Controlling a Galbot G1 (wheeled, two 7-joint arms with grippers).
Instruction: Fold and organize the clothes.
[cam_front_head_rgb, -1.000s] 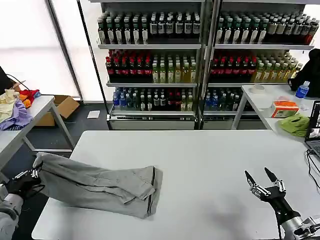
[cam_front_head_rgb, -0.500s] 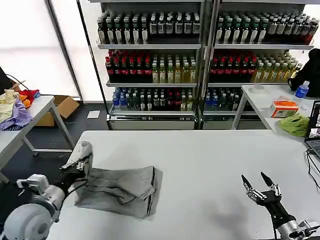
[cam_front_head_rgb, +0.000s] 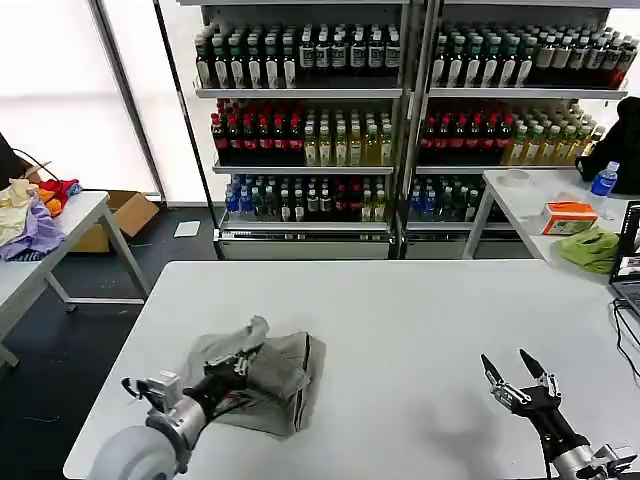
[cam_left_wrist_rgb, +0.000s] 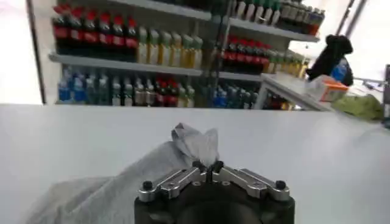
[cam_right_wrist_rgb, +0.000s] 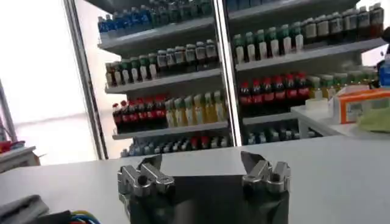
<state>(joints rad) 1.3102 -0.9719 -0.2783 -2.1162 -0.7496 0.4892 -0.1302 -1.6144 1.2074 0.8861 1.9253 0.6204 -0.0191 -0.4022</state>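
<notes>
Here, item one: the left gripper (cam_front_head_rgb: 243, 352), low over the near-left part of the white table (cam_front_head_rgb: 420, 320), fingers clenched on a raised pinch of fabric; in the left wrist view the two fingertips meet on a small crumpled peak of cloth (cam_left_wrist_rgb: 196, 145).

Item two: the grey T-shirt (cam_front_head_rgb: 262, 378), a single light grey garment, partly folded into a thick bundle on the table's near-left area, close to the front edge. Its long axis runs roughly left to right across the table. The left end is lifted and bunched upward into the gripper; the right end lies flat, finishing in a straight, dark-seamed edge that faces the table's centre. The surface is creased, with several layers overlapping. No print or label can be made out from here.

Item three: the right gripper (cam_front_head_rgb: 517, 370), at the near-right edge of the table, well apart from the shirt, fingers spread wide and holding nothing; the right wrist view shows its two fingertips (cam_right_wrist_rgb: 148, 163) standing apart above bare tabletop.
</notes>
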